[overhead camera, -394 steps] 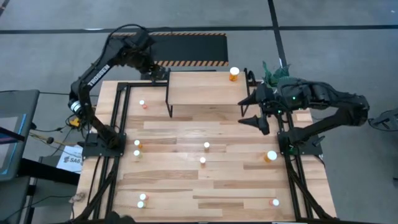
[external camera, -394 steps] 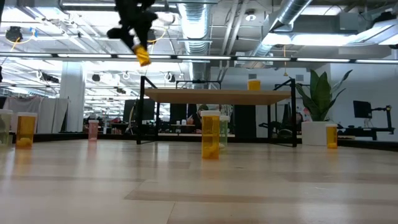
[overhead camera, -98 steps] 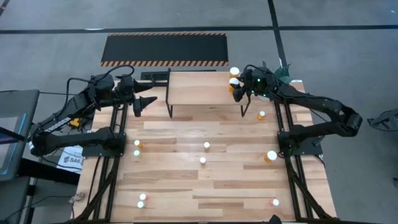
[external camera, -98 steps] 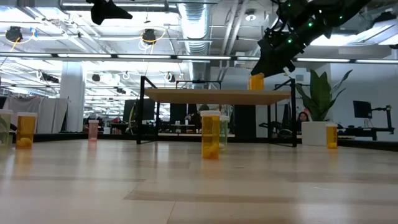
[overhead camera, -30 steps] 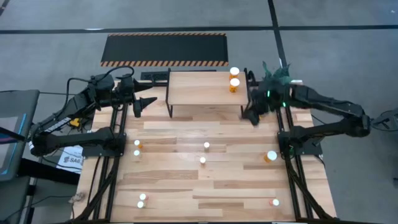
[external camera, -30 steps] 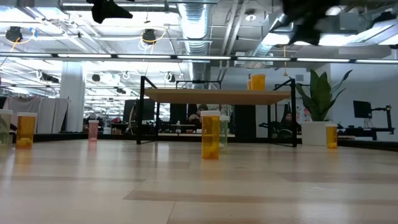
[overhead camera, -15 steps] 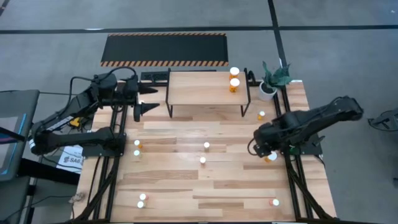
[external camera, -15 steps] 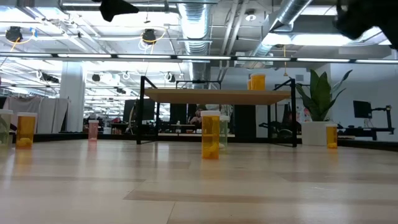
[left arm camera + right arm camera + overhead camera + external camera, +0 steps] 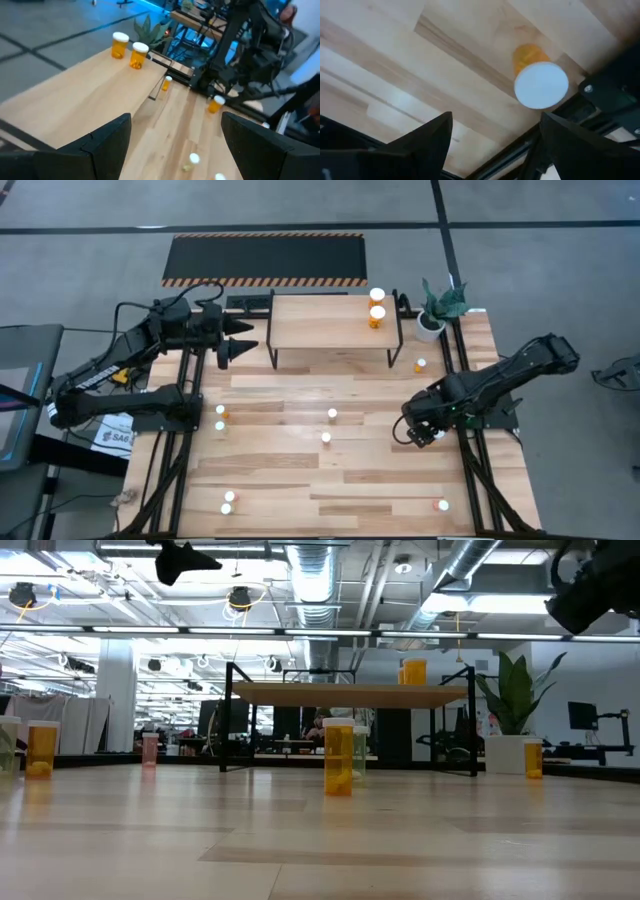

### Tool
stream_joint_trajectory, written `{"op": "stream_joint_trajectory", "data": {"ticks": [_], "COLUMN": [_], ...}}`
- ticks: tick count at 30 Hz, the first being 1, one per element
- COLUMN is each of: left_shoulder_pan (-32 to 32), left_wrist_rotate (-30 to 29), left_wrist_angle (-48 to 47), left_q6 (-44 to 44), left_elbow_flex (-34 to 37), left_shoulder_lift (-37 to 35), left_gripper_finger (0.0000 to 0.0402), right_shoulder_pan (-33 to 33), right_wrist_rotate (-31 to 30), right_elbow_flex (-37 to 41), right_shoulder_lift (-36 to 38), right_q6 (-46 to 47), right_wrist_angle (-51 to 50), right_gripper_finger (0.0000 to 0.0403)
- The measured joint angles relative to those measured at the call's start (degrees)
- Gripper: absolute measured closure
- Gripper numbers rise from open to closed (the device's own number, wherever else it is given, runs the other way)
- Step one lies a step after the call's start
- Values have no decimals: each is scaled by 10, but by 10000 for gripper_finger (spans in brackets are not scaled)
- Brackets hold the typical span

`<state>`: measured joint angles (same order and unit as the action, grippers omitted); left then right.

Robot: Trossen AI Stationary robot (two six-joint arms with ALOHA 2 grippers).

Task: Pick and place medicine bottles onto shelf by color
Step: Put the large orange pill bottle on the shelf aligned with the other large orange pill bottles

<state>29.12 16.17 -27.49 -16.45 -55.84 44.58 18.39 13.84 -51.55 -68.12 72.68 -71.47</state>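
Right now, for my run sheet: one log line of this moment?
shelf: two orange bottles | right gripper: jaws open above large orange bottle | left gripper: open, beside shelf

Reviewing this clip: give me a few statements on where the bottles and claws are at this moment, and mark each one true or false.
1. Two orange bottles stand on the shelf. True.
2. The right claw is shut on a bottle. False: its fingers are open, above a large orange bottle that stands on the tabletop by the right rail.
3. The left claw holds a bottle over the shelf. False: it is open and empty, off the shelf's left end.
4. The potted plant sits just off the shelf's right end. True.
5. All bottles are on the shelf. False: many still stand on the tabletop.
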Motion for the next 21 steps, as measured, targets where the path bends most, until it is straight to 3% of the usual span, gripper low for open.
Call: {"op": "stream_joint_trajectory", "data": {"ticks": [7,11,16,21], "left_shoulder_pan": [-36,-69,-120,-139], "left_wrist_rotate": [-6,-69,-151,-164], "left_wrist_angle": [-3,0,0,1], "left_q6": [-63,-91,-76,-47], "left_elbow_flex": [0,0,0,0], "left_shoulder_lift": [-15,-60,-102,-121], "left_gripper_finger": [105,105,105,105], "right_shoulder_pan": [0,3,37,64], "right_wrist_rotate": [27,27,27,28], "right_elbow_flex": [-13,-18,-19,-19], "right_shoulder_lift": [0,0,0,0], "right_q6": [-83,-106,-60,-6], "right_wrist_angle": [-9,-9,-20,-19], "right_gripper_finger": [85,85,85,85]}}
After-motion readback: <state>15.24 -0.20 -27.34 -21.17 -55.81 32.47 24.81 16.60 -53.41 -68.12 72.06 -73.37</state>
